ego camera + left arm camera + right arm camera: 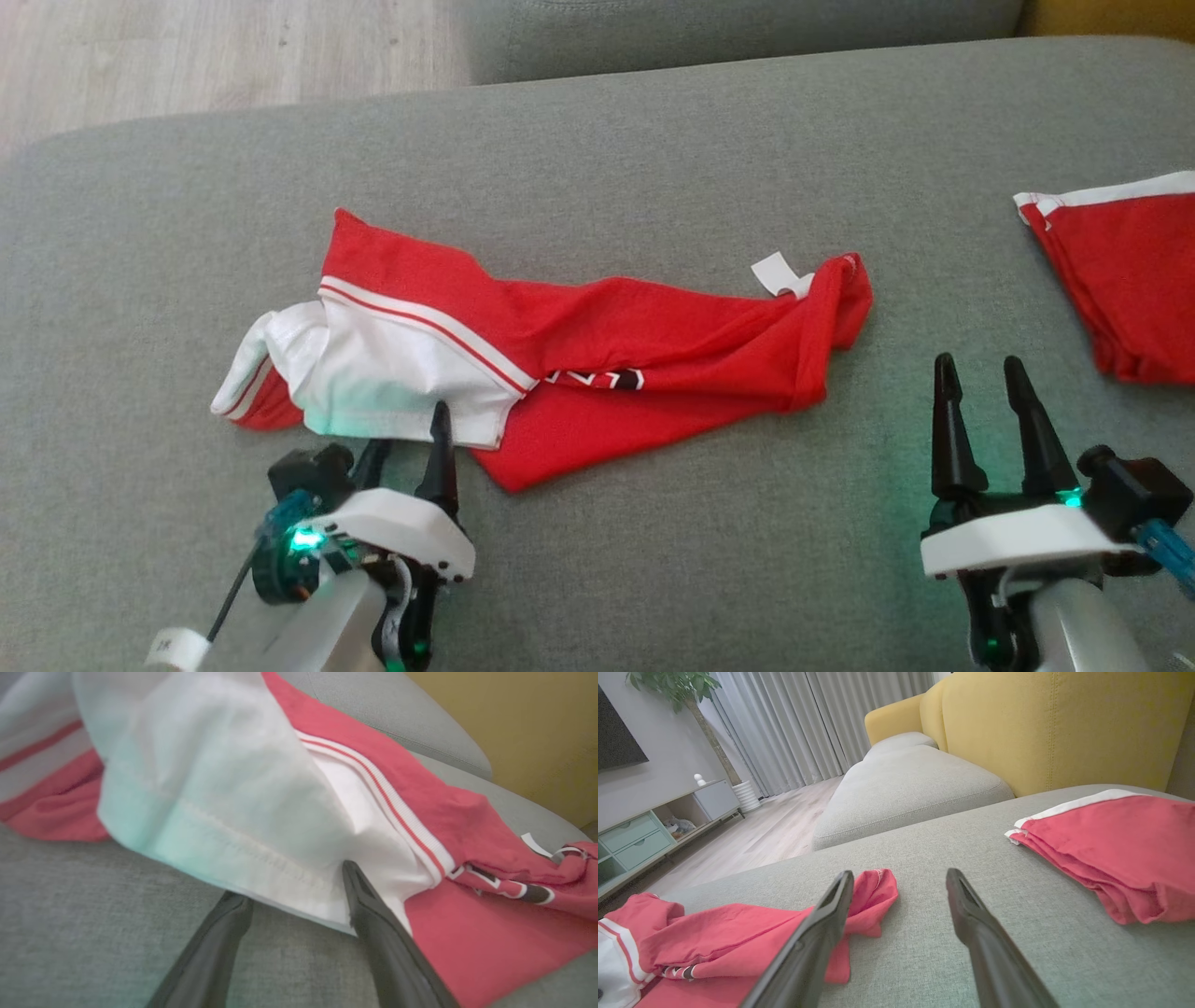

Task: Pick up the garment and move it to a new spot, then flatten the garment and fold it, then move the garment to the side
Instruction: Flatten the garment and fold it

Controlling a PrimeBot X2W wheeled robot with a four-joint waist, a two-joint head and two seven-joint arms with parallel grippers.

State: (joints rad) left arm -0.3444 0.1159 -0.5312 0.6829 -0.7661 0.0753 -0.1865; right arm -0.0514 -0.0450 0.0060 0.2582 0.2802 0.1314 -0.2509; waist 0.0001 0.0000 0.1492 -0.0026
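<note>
A grey sofa cushion seen from above, with a robot gripper at each near corner and a rumpled garment between them.

Toward the near left corner, the left gripper reaches up to the garment's white end. Its two dark fingers are spread wide and are not clamped on anything. In the left wrist view one finger lies on top of the white cloth, just past the stitched hem. The tip of the other slips out of sight under that hem, so the hem sits between them.

The garment is red with a white panel and a striped white band. It lies left of the cushion's centre as a long, twisted heap running left to right, neither flat nor folded. A small white label pokes out at its right end.

Near the right corner, the right gripper hangs over bare cushion, just beside the garment's right end. Its fingers are wide apart, holding and touching nothing. At the cushion's right edge lies a second red piece with white trim, apparently folded.

This looks like the opening step, picking the garment up. The likely next move is for the left fingers to close on the hem with cloth fully between them, then lift.
</note>
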